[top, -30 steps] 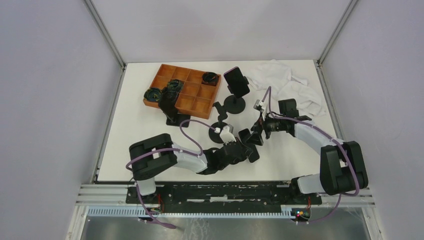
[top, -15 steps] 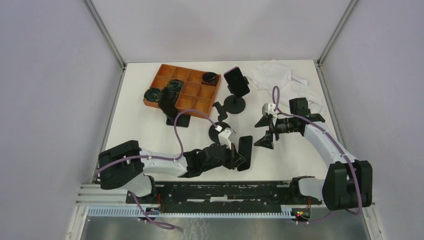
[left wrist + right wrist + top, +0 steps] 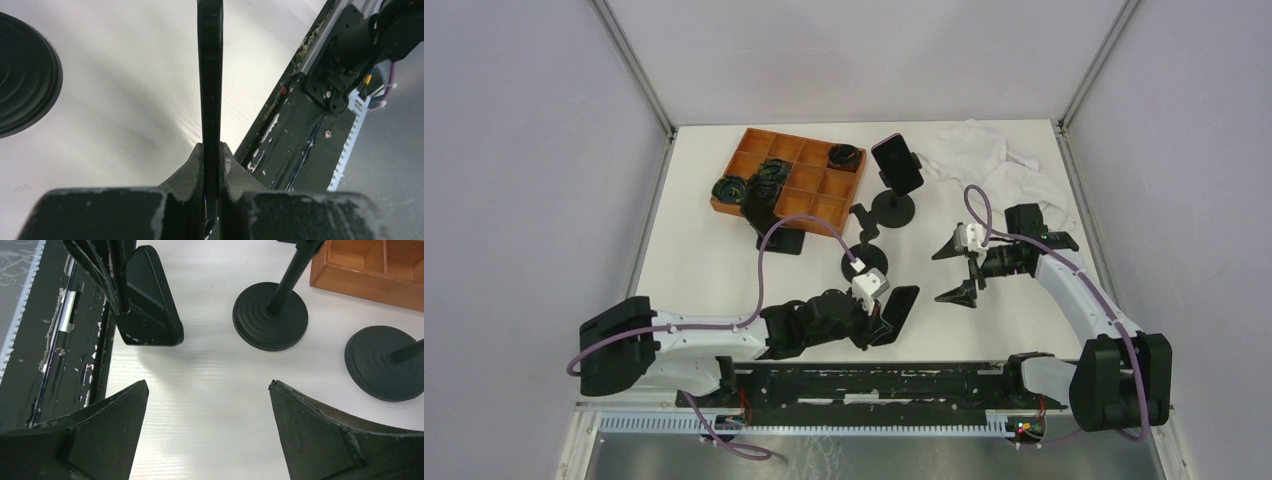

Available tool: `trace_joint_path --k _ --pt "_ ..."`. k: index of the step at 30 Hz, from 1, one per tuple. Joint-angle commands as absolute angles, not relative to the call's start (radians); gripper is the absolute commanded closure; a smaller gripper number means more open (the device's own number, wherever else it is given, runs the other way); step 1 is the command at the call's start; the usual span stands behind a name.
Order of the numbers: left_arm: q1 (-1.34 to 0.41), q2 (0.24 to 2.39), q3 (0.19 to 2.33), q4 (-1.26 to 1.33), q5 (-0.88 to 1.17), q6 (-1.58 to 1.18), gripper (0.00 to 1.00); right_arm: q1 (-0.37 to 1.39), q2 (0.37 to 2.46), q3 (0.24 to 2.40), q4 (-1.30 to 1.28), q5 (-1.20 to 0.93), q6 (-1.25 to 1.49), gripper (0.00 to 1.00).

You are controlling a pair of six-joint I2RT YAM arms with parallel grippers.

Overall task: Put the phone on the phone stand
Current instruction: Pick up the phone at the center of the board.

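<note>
A black phone (image 3: 900, 304) is held tilted, broad face up, just above the table near its front edge, and my left gripper (image 3: 881, 320) is shut on its lower end. In the left wrist view the phone (image 3: 210, 70) runs straight up from between the pinching fingers (image 3: 192, 167). An empty black phone stand (image 3: 863, 262) rises just behind it, its round base (image 3: 22, 75) to the phone's left. My right gripper (image 3: 955, 270) is open and holds nothing, a short way right of the phone (image 3: 150, 300). Bare table shows under the right gripper (image 3: 208, 384).
A second stand (image 3: 894, 206) carries another phone (image 3: 896, 163) further back. A third stand (image 3: 771, 232) is at the left, beside an orange compartment tray (image 3: 809, 205) holding black round parts. White cloth (image 3: 999, 165) is bunched at the back right. The black base rail (image 3: 874, 385) runs along the near edge.
The left arm has drawn back towards the near edge and left, carrying the phone. The right gripper, open throughout, has risen a little.
</note>
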State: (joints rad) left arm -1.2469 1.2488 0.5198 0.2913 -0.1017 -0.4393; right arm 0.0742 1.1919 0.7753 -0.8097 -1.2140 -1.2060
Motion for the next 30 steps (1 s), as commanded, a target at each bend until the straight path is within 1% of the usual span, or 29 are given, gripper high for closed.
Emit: trace_joint_path --k 1,5,11,17,21,24,30 --pt "-1.25 1.192 0.545 0.265 -0.079 -0.309 0.98 0.065 1.177 0.773 -0.926 -1.278 -1.406 0.02" --pt "-1.249 1.162 0.563 0.205 -0.08 -0.274 0.98 0.063 1.176 0.772 -0.985 -1.291 -1.504 0.02" --pt "-1.249 1.134 0.592 0.142 -0.028 -0.196 0.98 0.061 1.165 0.748 -0.979 -1.287 -1.54 0.02" --pt "-1.248 1.132 0.622 0.114 0.031 -0.133 0.98 0.07 1.176 0.719 -0.959 -1.322 -1.513 0.02" --pt "-1.245 1.145 0.647 0.103 0.045 -0.113 0.98 0.114 1.186 0.708 -0.891 -1.322 -1.409 0.02" --pt "-1.241 1.143 0.663 0.084 0.061 -0.102 0.98 0.162 1.197 0.704 -0.878 -1.305 -1.404 0.02" --pt "-1.227 1.026 0.686 0.013 0.066 -0.073 0.98 0.175 1.202 0.709 -0.877 -1.302 -1.431 0.02"
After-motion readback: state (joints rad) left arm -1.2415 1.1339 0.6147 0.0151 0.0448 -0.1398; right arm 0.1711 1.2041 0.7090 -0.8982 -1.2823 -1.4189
